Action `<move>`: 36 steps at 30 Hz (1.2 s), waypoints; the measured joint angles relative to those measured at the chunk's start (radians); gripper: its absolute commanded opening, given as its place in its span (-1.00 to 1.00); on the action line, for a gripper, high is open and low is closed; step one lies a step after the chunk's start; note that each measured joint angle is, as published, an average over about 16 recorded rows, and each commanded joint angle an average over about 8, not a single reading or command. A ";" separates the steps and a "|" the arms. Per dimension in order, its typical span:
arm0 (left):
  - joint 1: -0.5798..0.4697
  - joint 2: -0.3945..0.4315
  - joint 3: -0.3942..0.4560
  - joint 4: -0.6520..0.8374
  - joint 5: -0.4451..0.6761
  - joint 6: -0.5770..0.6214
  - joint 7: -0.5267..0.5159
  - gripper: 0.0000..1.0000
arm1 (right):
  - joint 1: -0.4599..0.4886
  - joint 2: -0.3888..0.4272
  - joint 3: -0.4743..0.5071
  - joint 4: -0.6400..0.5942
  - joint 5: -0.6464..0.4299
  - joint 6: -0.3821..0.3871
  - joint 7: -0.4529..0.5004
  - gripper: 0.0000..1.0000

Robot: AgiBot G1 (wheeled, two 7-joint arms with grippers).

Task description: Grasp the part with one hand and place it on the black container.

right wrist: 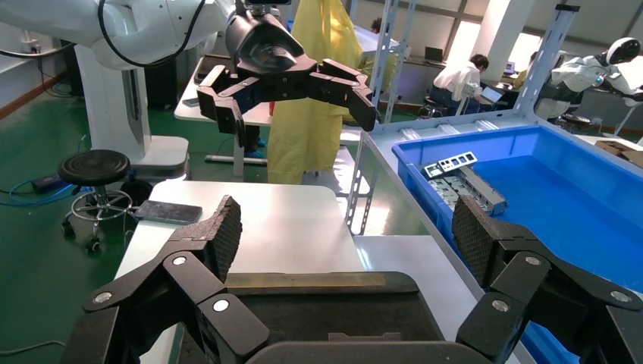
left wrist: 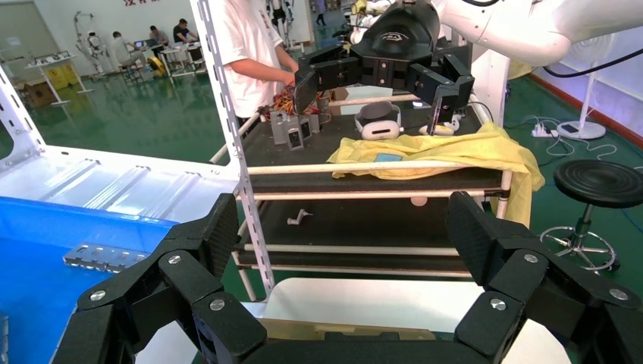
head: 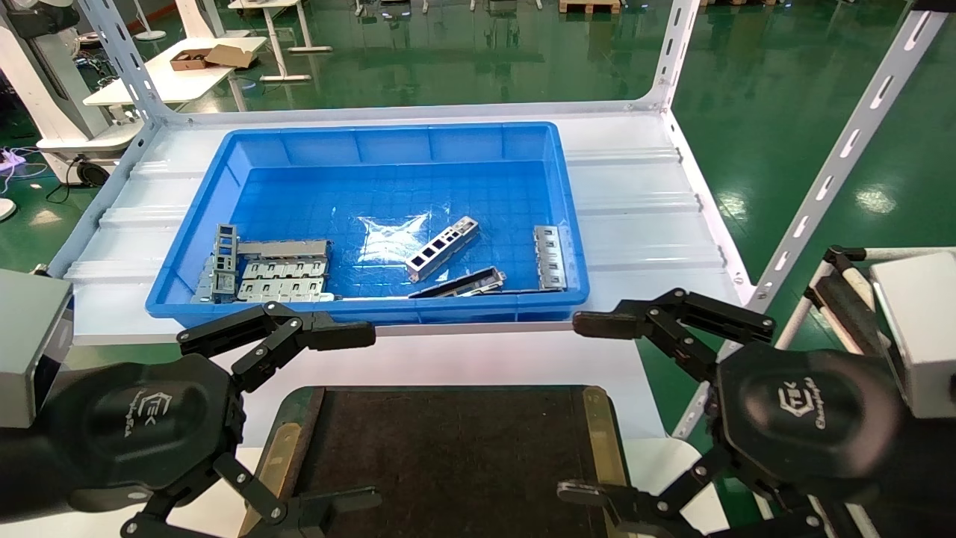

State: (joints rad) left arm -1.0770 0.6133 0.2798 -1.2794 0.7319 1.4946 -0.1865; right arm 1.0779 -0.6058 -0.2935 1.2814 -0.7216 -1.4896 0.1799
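Part [head: 442, 248] lies tilted in bin (four cutouts); black container [head: 448, 441] bare, nearer.

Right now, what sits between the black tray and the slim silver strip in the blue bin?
In the head view, only bare white shelf and the blue bin's front wall separate the black tray from the strip.

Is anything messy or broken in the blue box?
Nothing looks broken. The metal pieces just lie scattered at odd angles in the blue box; the part sits slanted mid-box, a darker strip beside it.
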 measured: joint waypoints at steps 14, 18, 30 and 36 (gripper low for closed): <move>0.000 0.000 0.000 0.000 0.000 0.000 0.000 1.00 | 0.000 0.000 0.000 0.000 0.000 0.000 0.000 1.00; 0.000 0.000 0.000 0.000 0.000 0.000 0.000 1.00 | 0.000 0.000 0.000 0.000 0.000 0.000 0.000 1.00; -0.003 0.002 0.001 0.000 0.005 -0.008 -0.002 1.00 | 0.000 0.000 0.000 0.000 0.000 0.000 0.000 1.00; -0.016 0.012 0.008 0.000 0.028 -0.034 -0.010 1.00 | 0.000 0.000 0.000 -0.001 0.000 0.000 0.000 1.00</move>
State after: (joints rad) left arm -1.0927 0.6250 0.2880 -1.2790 0.7595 1.4610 -0.1967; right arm 1.0782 -0.6058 -0.2939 1.2808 -0.7215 -1.4898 0.1795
